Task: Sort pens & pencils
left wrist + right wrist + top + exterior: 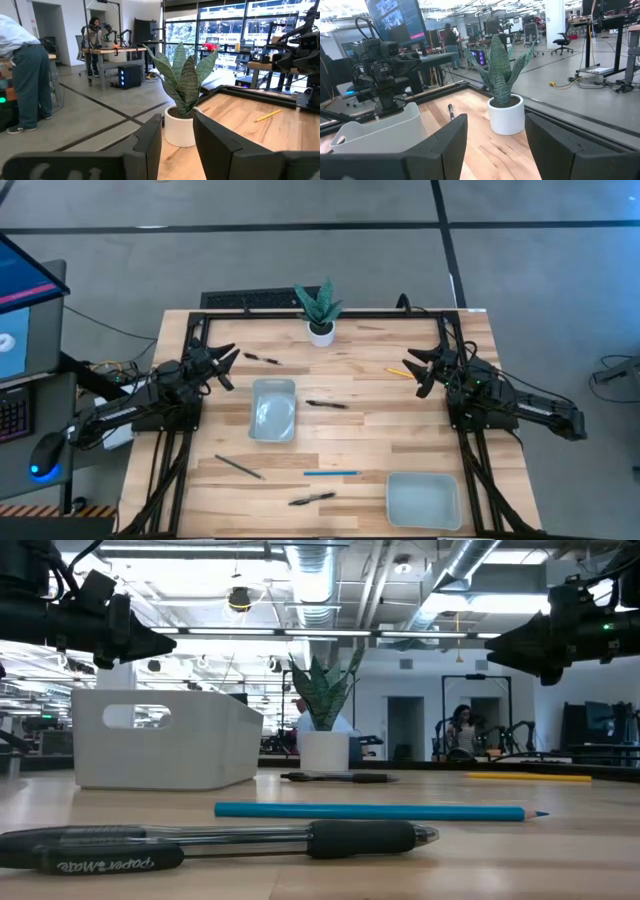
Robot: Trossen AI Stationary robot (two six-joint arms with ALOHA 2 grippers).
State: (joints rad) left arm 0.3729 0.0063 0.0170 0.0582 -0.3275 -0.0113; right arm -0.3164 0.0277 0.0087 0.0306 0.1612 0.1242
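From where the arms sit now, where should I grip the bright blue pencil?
Grip the thin bright blue pencil at mid-length, coming straight down with the fingers closing across it. It lies flat on the wooden table, clear of its neighbours; the right gripper looks open.

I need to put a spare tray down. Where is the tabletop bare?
The widest bare wood lies between the yellow pencil, the right hand and the pale front-right tray. The middle is crowded: pale centre tray, black pens, blue pencil.

Pens [326, 404], pencils [331, 473] scattered around, seemingly outside, trays [273, 409]
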